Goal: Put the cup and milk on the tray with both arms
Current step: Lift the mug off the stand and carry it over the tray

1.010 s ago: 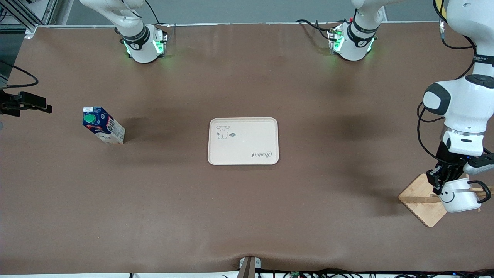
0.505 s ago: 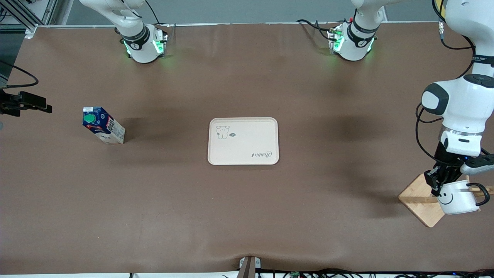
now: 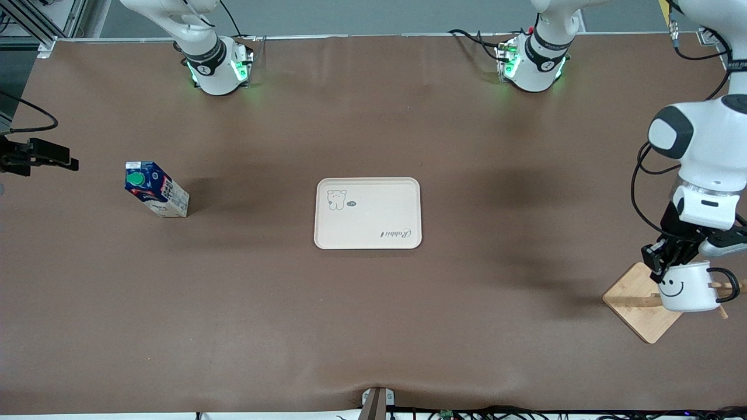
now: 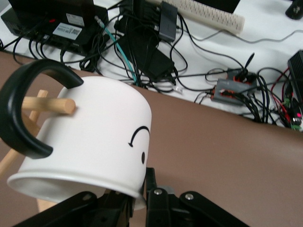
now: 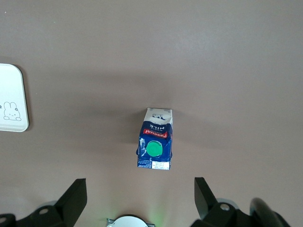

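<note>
The white smiley cup [image 3: 687,289] hangs with its black handle round a wooden peg [image 4: 47,104] of the stand, at the left arm's end of the table. My left gripper [image 3: 665,262] is shut on the cup's rim; in the left wrist view the cup [image 4: 90,142] lies tilted, with the gripper [image 4: 142,194] clamped on its rim. The milk carton [image 3: 156,189] stands at the right arm's end. My right gripper [image 5: 139,196] is open and empty, high over the table beside the milk [image 5: 155,139]. The beige tray [image 3: 367,213] lies bare at the table's middle.
The square wooden stand base [image 3: 633,300] sits under the cup near the table's edge. My black right gripper [image 3: 35,154] sticks in at the right arm's end. Cables and boxes [image 4: 156,42] lie off the table's edge near the stand.
My left gripper has risen a little with the cup and moved slightly toward the bases; the cup now hangs more level. The right arm, milk and tray have not moved.
</note>
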Controlling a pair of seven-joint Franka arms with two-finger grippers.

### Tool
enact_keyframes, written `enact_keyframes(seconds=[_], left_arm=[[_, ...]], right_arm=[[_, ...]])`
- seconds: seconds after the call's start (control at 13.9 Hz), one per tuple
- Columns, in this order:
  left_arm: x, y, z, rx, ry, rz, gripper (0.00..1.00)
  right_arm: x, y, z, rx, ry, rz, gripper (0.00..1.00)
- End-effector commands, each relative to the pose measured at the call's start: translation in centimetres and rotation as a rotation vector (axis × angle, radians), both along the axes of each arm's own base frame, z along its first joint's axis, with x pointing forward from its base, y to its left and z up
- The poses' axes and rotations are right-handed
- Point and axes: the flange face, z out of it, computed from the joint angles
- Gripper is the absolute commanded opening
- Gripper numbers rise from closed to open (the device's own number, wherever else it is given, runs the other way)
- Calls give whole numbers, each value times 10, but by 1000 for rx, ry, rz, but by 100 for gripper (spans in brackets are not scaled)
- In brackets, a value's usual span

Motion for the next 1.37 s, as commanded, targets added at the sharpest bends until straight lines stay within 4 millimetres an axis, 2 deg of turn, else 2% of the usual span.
enact_keyframes(seconds=[0.0, 0.29, 0.58, 0.72, 0.79, 1.01, 1.3], left_arm=[[-11, -13, 28, 17, 44, -25, 0], [-15, -66, 53, 16, 176, -95, 0], [-17, -91, 73, 31, 244, -144, 0], [-20, -126, 77, 27, 283, -193, 0], [-20, -141, 70, 25, 306, -217, 0], [-32, -213, 53, -28, 373, -218, 0], [-50, -327, 15, -122, 525, -131, 0]], right_arm=[[-1, -2, 6, -5, -2, -14, 100], [-2, -3, 6, -5, -2, -17, 100], [-2, -3, 6, -5, -2, -17, 100], [-2, -4, 6, -5, -2, -19, 100], [-1, -4, 5, -5, -2, -16, 100], [-1, -4, 5, -4, -2, -14, 100], [-1, -7, 4, -4, -2, -17, 100]])
